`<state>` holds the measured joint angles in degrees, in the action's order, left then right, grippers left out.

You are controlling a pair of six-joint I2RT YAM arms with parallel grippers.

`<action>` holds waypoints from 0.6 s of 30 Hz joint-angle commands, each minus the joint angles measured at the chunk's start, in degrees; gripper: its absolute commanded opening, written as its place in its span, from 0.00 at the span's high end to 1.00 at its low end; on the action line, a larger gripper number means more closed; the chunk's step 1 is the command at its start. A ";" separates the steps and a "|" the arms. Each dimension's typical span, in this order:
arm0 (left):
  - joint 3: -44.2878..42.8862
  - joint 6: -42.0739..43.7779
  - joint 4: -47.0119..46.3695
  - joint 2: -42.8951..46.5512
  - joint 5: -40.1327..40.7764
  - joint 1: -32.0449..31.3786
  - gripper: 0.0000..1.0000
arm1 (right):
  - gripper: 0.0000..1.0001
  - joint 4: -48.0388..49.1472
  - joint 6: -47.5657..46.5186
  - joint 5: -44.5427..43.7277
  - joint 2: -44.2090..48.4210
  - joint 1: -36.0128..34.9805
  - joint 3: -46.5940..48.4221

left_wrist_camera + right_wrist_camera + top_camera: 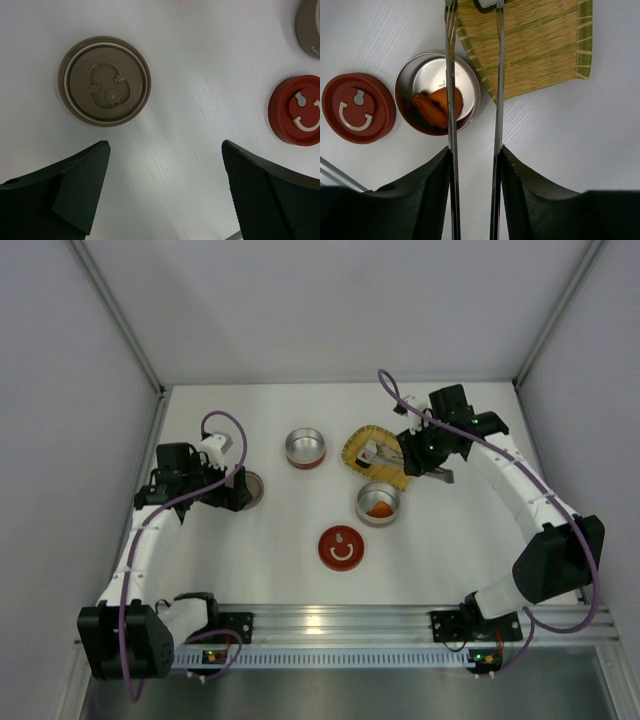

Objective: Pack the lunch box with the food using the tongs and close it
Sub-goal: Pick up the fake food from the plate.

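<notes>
My right gripper (475, 150) is shut on the tongs (451, 75), one slim metal arm against each finger. The tong tips reach over the yellow woven tray (535, 45), with a white and dark piece of food (487, 4) between them at the frame's top edge. Orange-red food chunks (437, 107) lie in a silver lunch box tin (378, 503) just in front of the tray (362, 435). White food pieces (375, 452) rest on the tray. My left gripper (165, 145) is open above bare table, near a brown lid (104, 81).
A red lid (341, 547) lies face up in front of the silver tin. A second, empty tin with a red base (305, 448) stands left of the tray. White walls enclose the table on three sides.
</notes>
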<state>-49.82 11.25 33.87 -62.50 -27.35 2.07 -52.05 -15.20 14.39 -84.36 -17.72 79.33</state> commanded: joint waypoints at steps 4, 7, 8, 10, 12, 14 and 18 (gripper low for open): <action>-0.80 0.27 -1.79 -0.34 0.20 0.04 0.02 | 0.58 0.74 6.85 -1.04 -4.14 -2.41 4.95; -0.72 0.09 -1.96 -0.43 0.46 0.04 0.02 | 0.59 -0.33 10.97 -0.59 -6.25 -2.59 5.84; -0.63 0.09 -2.05 -0.52 0.46 0.04 0.02 | 0.60 -0.50 13.33 -1.20 -6.69 -2.85 6.18; -0.45 0.00 -2.05 -0.43 0.46 0.04 0.02 | 0.61 -0.51 15.37 -2.61 -7.40 -3.20 6.28; -0.28 0.09 -2.23 -0.34 0.72 0.04 0.02 | 0.60 0.11 19.67 -3.76 -7.23 -3.55 6.19; -0.19 0.09 -2.31 -0.25 0.72 0.04 0.02 | 0.59 0.72 22.83 -5.33 -6.88 -3.90 6.10; 0.08 0.27 -2.40 -0.08 0.90 -0.04 0.02 | 0.57 0.90 27.59 -10.34 -6.26 -5.92 6.80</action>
<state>-49.82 11.22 33.80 -62.83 -26.09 2.07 -52.36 5.72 8.47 -92.25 -21.26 82.63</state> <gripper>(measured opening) 0.984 0.432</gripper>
